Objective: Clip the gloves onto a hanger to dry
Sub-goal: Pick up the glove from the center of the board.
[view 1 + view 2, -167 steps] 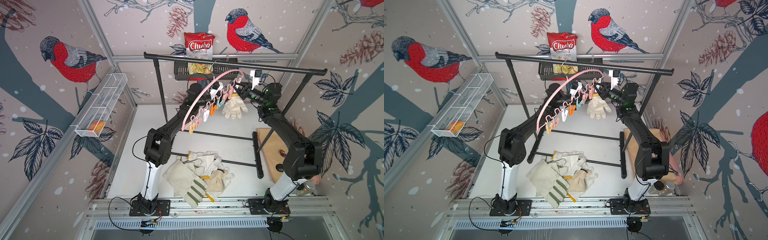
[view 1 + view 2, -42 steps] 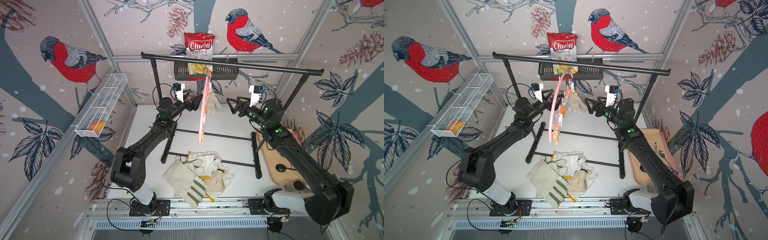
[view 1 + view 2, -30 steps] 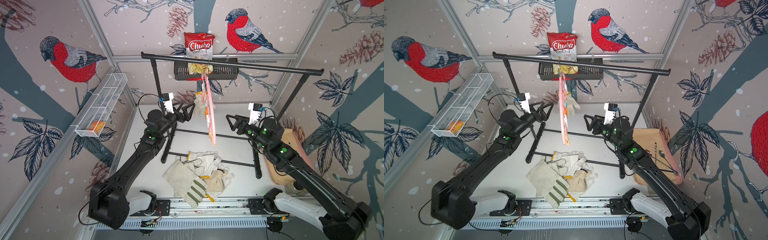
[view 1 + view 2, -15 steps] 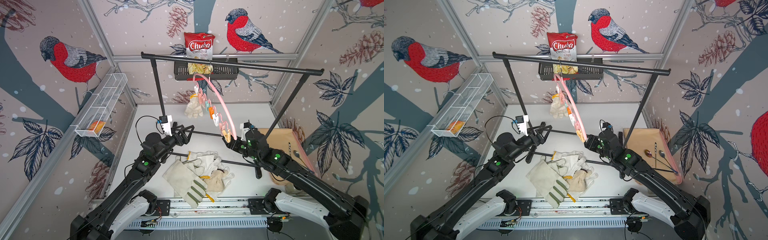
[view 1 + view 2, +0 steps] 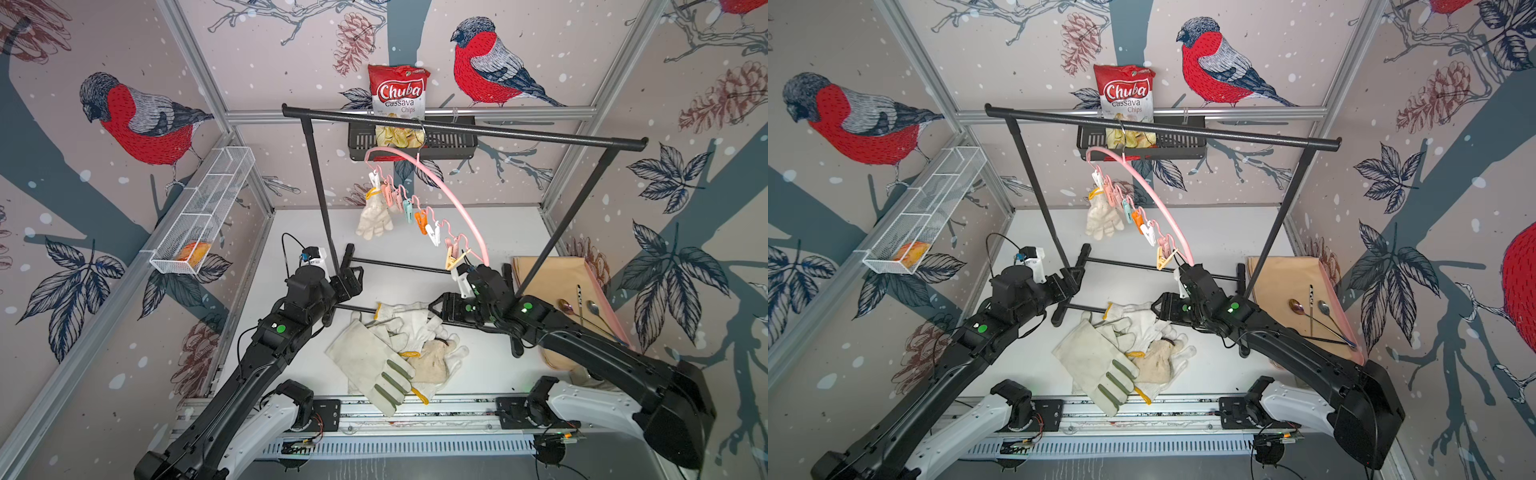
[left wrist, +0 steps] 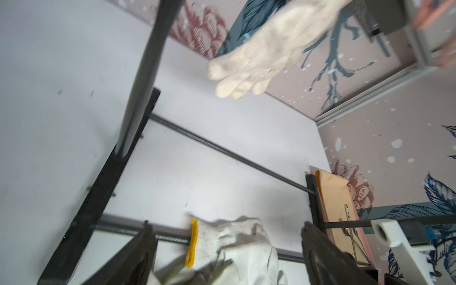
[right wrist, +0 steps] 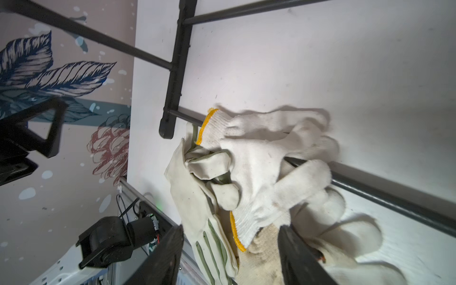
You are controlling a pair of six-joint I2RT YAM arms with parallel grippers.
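In both top views one pink hanger (image 5: pixel 446 189) hangs by its hook from the top bar of the one black rack (image 5: pixel 540 135), tilted so that its low end comes near the right arm. I count eight pegs (image 5: pixel 422 220) under it, though they overlap. One clipped glove (image 5: pixel 374 216), knitted, dangles at the high end. The other gloves lie in one pile (image 5: pixel 399 332) on the white table (image 5: pixel 478 224), across the rack's near foot rail. The pile holds one leather glove (image 5: pixel 365 365) with three green strips showing and at least three knitted ones. The left gripper (image 5: pixel 352 279) hovers beside the rack's left post. The right gripper (image 5: pixel 438 311) sits at the pile's far edge.

In the left wrist view the left gripper (image 6: pixel 227 225) has its two fingers spread wide, with nothing between them. The clipped glove (image 6: pixel 266 49) shows blurred.

In the right wrist view the right gripper (image 7: pixel 232 227) has its two fingers standing apart over the pile (image 7: pixel 259 172), with one yellow cuff between them. Whether they touch it I cannot tell.
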